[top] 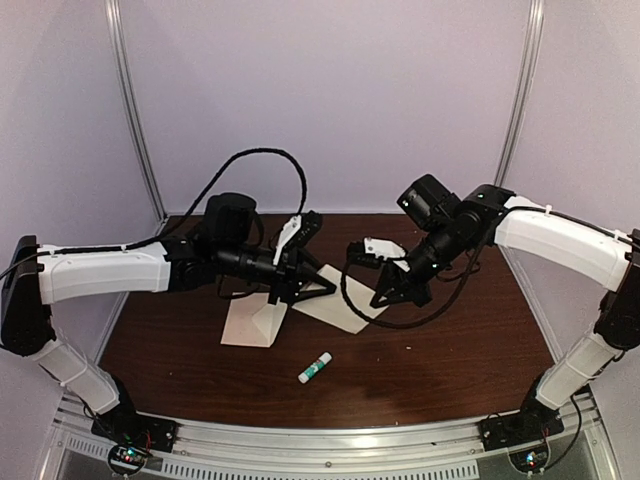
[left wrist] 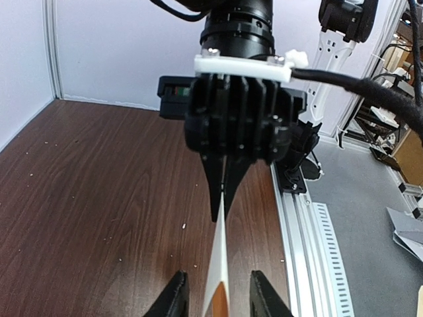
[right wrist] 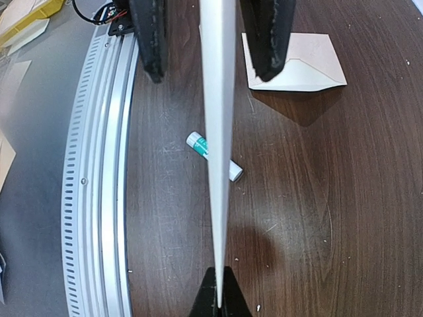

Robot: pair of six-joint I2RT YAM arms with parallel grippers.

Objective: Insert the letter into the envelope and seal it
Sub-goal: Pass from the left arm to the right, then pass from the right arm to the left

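Note:
The letter (right wrist: 220, 132) is a pale sheet lifted off the table and seen edge-on in both wrist views. My right gripper (right wrist: 218, 300) is shut on its one end, fingertips pinched on the paper. My left gripper (left wrist: 219, 294) is open at the other end, with one finger (left wrist: 175, 294) on each side of the sheet (left wrist: 223, 264) and a gap to both. From above, the sheet (top: 338, 306) hangs between the left gripper (top: 318, 283) and the right gripper (top: 385, 297). The envelope (top: 255, 322) lies flat on the table left of them, its pointed flap (right wrist: 327, 63) showing.
A white and green glue stick (top: 315, 367) lies on the dark wooden table in front of the sheet, partly hidden behind it in the right wrist view (right wrist: 196, 142). A slotted metal rail (right wrist: 99, 165) runs along the near table edge. Pale walls enclose the back.

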